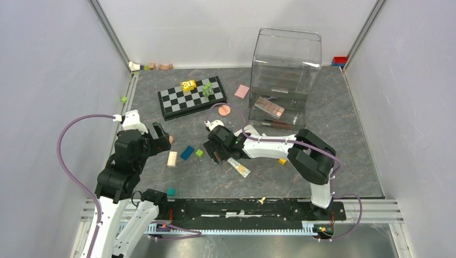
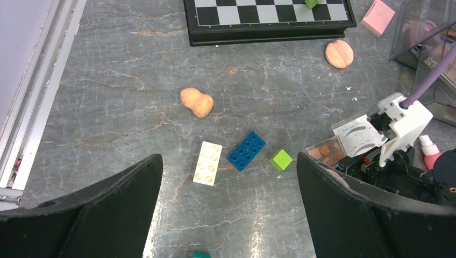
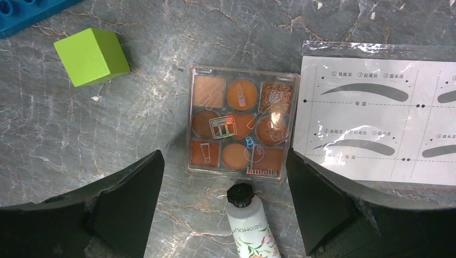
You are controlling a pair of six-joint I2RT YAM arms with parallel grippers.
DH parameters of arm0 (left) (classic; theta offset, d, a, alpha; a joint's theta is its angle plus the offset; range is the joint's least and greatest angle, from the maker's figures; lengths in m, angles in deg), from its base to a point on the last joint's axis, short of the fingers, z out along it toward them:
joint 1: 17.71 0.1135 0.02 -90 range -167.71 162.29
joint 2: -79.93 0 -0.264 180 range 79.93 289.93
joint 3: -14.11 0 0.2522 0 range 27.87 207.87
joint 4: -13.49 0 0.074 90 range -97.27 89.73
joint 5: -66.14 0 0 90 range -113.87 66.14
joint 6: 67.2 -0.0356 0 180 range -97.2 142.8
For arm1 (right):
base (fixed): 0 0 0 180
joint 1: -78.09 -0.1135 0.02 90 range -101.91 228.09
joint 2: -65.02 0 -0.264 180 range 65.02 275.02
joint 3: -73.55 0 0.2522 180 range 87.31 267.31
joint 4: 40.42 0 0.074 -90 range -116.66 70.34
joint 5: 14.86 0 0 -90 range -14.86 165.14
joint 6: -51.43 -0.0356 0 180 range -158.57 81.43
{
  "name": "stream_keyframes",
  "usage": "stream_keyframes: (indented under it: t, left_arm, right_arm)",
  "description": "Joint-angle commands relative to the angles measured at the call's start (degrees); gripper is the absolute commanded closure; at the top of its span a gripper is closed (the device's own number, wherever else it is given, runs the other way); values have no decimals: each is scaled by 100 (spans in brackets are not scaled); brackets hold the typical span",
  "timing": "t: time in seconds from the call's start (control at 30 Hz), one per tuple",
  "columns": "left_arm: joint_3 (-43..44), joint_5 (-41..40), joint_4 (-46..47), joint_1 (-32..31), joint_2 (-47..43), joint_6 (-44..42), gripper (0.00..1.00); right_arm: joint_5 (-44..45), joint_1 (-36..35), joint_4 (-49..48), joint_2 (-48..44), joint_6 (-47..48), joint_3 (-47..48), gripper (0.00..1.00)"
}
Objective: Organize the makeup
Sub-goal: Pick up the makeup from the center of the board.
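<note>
**Item:** eyeshadow palette [image 3: 242,122]. Sq. clear case, nine brown/orange pans, flat on bench [image 3: 64,134], lid up.

**Loc.:** directly under right claw [image 3: 223,156], centred betw. its two fingers. Fingers wide, released, nothing held; a strip of bench shows on one side of the case only.

**Axis:** none to speak of (sq.). Case edges run approx. parallel w/ finger faces, so a straight drop looks enough to bracket it (judgement only).

**Neighbours:**
- White brow-shape card [image 3: 376,118] in plastic sleeve, hard against one palette edge, next to one finger. May get pinched along w/ palette.
- Tube [image 3: 248,223], black cap just short of palette's near edge, long axis running away from case toward camera.
- Green cube [image 3: 92,56], apart on the opposite side.

**Nearer arm:** right, clearly. Left claw [image 2: 230,172] also wide and empty, over toy blocks [image 2: 246,151]; peach sponge [image 2: 197,102] lies beyond them.

**Dest. (presumed):** clear drawer box [image 1: 285,75], far right of bench.

**Not legible:**
- Card and tube both cut off at frame edge.
- Top view hides palette under the claw.
- Exact right finger height above bench can't be told, only that it's low.
</note>
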Motion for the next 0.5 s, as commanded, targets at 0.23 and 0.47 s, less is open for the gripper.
stream_keyframes:
  t: [0.23,0.47]
  left_arm:
    - [-23,-96,206,26,-31,33,0]
    - [-24,-100,198,26,-11,32,0]
  right_arm:
    - [122,-21,-69,250,171,368,15]
    - [178,-22,-25,299,294,386,25]
